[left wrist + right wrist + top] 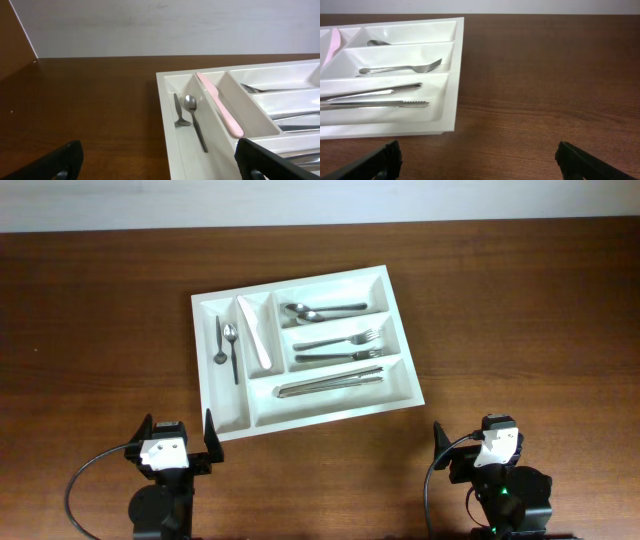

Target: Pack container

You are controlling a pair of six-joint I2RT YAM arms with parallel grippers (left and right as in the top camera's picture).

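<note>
container (226,408) sits mid table (520,300), a bit skewed | left gripper (178,430) just near of its near-left corner, jaws wide open, holding nothing | right gripper (480,440) near-right, clear of it, same deal: gaping, empty

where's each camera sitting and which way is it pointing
Overhead: above the table, looking straight down on the container; left end effector and right end effector, open, at bottom.
Left wrist: low, facing forward at the container's left end, teaspoons, pink knife; own fingertips show.
Right wrist: low, facing forward at its right end, fork, knives; own fingertips show.
Shared: both wrists see the pink knife.
</note>
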